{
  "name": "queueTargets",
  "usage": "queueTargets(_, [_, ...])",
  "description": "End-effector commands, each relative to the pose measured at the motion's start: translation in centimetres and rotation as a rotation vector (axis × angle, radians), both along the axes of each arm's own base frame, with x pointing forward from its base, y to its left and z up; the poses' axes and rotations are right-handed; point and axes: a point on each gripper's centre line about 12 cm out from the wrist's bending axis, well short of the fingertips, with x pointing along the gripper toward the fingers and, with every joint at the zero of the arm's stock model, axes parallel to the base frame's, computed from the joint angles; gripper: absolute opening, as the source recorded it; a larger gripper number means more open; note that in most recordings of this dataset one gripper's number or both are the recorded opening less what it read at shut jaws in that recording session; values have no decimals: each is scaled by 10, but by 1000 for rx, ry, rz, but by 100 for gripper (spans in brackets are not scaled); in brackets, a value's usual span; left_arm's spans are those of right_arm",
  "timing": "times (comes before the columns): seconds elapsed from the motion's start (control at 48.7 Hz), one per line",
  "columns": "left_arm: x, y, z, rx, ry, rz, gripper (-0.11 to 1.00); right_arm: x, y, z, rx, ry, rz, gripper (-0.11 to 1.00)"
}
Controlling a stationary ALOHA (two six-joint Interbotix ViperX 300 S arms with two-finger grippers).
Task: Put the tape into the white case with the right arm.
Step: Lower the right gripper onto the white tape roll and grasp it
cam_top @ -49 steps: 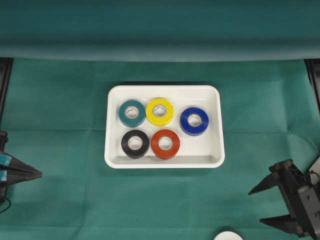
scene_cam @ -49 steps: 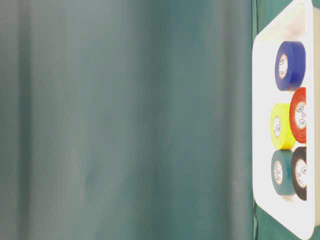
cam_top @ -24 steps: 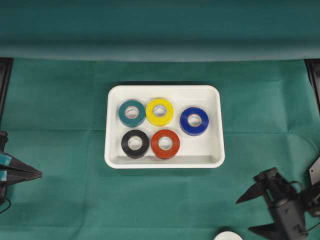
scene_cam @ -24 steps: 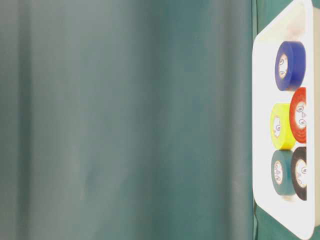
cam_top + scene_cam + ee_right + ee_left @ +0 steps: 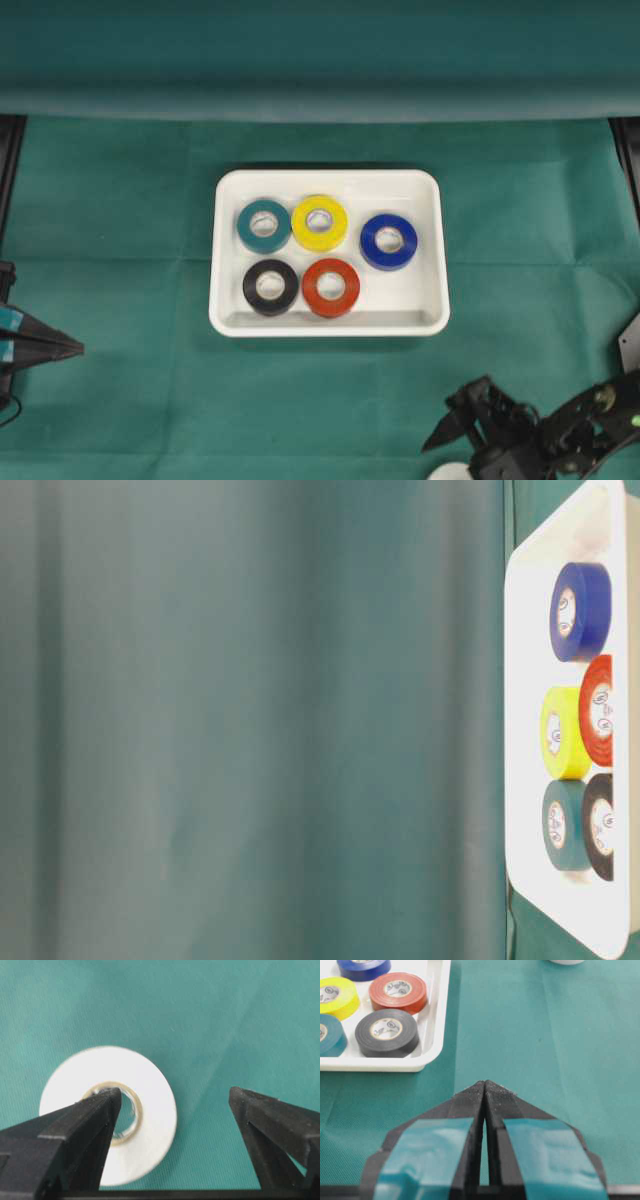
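Right gripper (image 5: 172, 1102): jaws held wide apart — nothing gripped, poised over white tape (image 5: 107, 1110)
Left gripper (image 5: 485, 1091): fingers pressed together
Case (image 5: 428, 300): five rolls held inside

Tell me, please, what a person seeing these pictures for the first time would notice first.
First, the white case in the middle of the green cloth, holding five tape rolls: teal, yellow, blue, black and red. Next, a white tape roll lying alone at the near edge, with the open right gripper above it.
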Motion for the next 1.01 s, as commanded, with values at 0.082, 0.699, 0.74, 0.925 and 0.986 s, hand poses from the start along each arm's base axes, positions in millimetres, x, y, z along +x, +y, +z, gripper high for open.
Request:
queueTargets(0.082, [1,0,5,2,-14,3,0,7,5,6,6,-20,9,62])
queueTargets(0.699, [1,0,5,2,-14,3,0,6,4,-14,-21,40,11,62])
queueTargets(0.74, [1,0,5,2,-14,3,0,6,4,-14,-20,39,11,57])
queueTargets(0.925, [1,0,5,2,-14,3,0,6,4,-13,-13,37,4,10])
queueTargets(0.986, [2,0,6,2,-15,3,0,7,4,-12,-11,33,4,2])
